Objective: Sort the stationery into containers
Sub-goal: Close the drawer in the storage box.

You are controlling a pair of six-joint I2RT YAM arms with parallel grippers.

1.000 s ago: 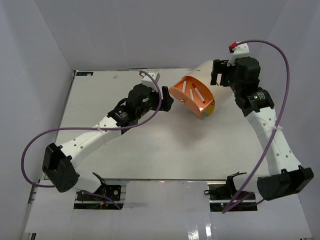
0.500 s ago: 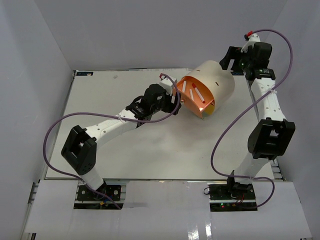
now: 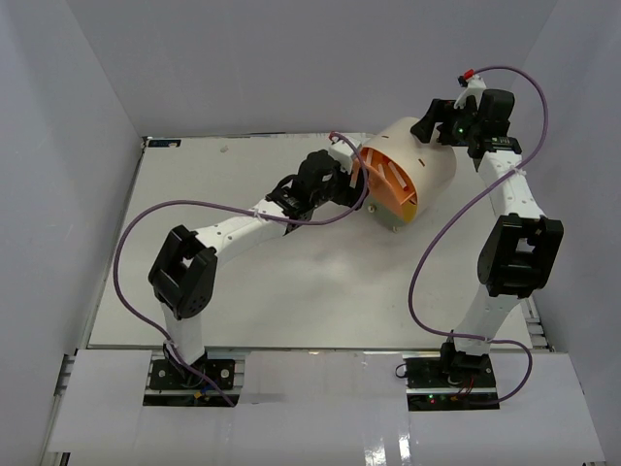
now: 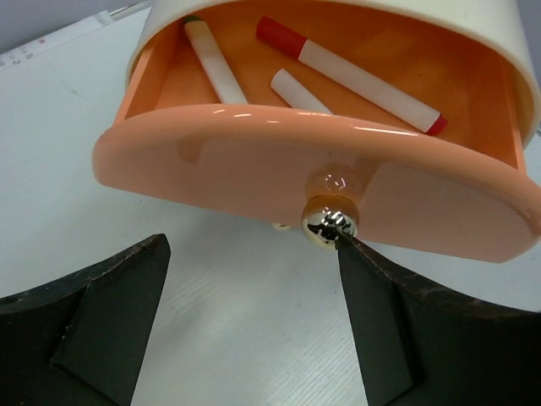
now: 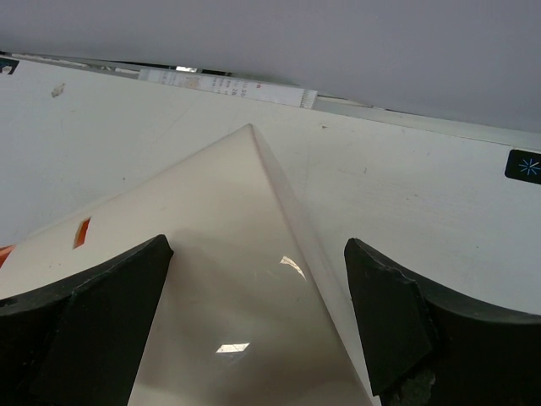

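The cream cylindrical organiser [image 3: 422, 160] lies on its side at the back of the table. Its orange-pink drawer [image 4: 313, 182] stands partly pulled out. Inside lie a white marker with red ends [image 4: 347, 72], a short white bar [image 4: 300, 91] and a white pen [image 4: 215, 63]. My left gripper [image 4: 252, 245] is open just in front of the drawer face, its right fingertip touching the brass knob [image 4: 330, 224]. My right gripper [image 5: 258, 249] is open over the cylinder's cream wall [image 5: 228, 296] at its rear, holding nothing. The other stationery is out of view.
A yellow drawer edge [image 3: 408, 206] shows under the orange one. The white table [image 3: 243, 291] is walled in by grey panels at the back and sides. A paper label [image 5: 228, 85] lies along the far table edge.
The left arm reached forward to the drawer front, and the drawer now sticks out less. The right arm swung back and down behind the cylinder. Both grippers stayed open.
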